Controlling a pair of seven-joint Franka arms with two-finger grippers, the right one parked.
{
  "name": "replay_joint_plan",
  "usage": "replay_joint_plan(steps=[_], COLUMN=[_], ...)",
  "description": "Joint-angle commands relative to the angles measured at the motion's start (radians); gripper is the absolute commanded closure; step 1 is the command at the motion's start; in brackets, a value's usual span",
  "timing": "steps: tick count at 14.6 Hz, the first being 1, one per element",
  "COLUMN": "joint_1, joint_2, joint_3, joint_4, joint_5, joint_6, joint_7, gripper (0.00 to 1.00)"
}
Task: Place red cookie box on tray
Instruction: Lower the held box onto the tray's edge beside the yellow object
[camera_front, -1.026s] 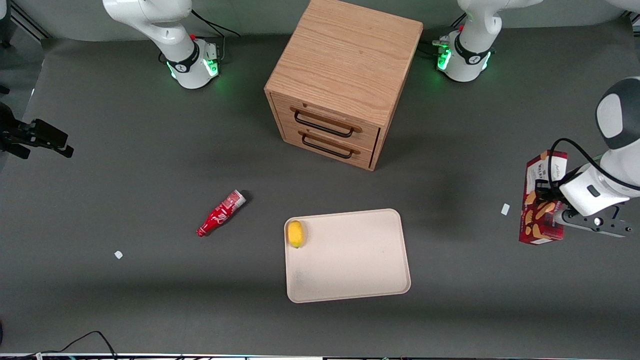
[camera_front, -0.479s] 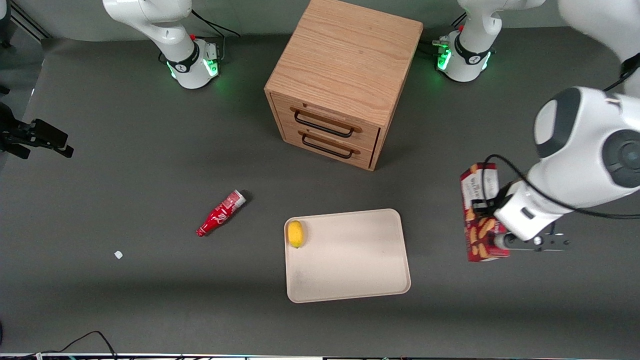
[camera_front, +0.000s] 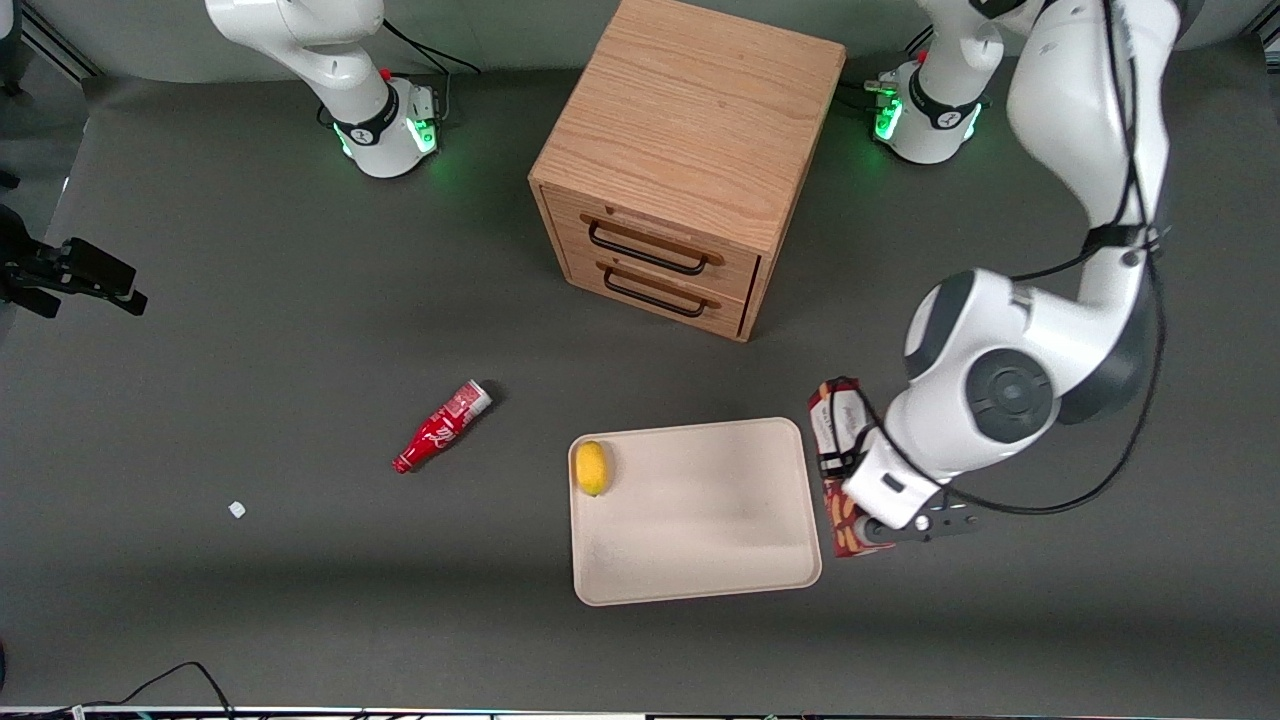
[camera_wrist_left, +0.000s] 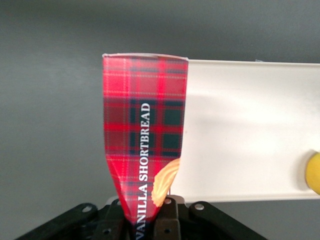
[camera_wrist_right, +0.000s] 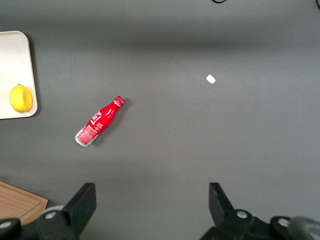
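On the grey bench (camera_front: 300, 600), nearest the front camera, the beige tray (camera_front: 700, 560) lies flat, a little toward the working arm's end from the middle of the bench. A yellow lemon (camera_front: 592, 467) rests on it, close to the tray corner that is farther from the camera and toward the parked arm's end. The rest of the tray's surface is bare.

Just beside the tray's short edge at the working arm's end, the hand (camera_front: 850, 480) is clamped on the red cookie box (camera_front: 838, 425). The box hangs in the air above the bench, just outside that tray edge, with its long side running alongside the edge. In the left wrist view the box (camera_wrist_left: 145, 150) shows a red tartan face with the words VANILLA SHORTBREAD and a tan biscuit, its lower end pinched between the hand's dark fingers (camera_wrist_left: 167, 220), and the tray (camera_wrist_left: 250, 130) lies to its right with the lemon (camera_wrist_left: 314, 172) at the tray's end.

Toward the parked arm's end, about level with the tray's farther edge, a red soda bottle (camera_front: 441, 426) lies on its side. A small white scrap (camera_front: 237, 509) lies nearer the camera than the bottle and closer to the bench's end.

Farthest off, a wooden drawer cabinet (camera_front: 690, 160) with two dark-handled drawers stands near the middle of the bench's back edge.
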Motion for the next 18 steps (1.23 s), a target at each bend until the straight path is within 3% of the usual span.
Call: replay_joint_plan(steps=[1, 6, 15, 16, 17, 18], joint_1=[-0.038, -0.074, -0.086, -0.086, -0.085, -0.085], joint_2=[0.084, 0.173, 0.206, 0.204, 0.203, 0.200], joint_3=[0.007, 0.013, 0.019, 0.019, 0.021, 0.021], joint_4=[0.051, 0.035, 0.001, 0.001, 0.000, -0.006], joint_5=[0.046, 0.107, 0.109, 0.110, 0.118, 0.148], joint_6=[0.060, 0.129, 0.196, 0.198, 0.198, 0.199], joint_7=[-0.033, -0.053, -0.090, -0.087, -0.075, -0.070], gripper=[1.00, 1.00, 1.00, 0.91, 0.14, 0.00])
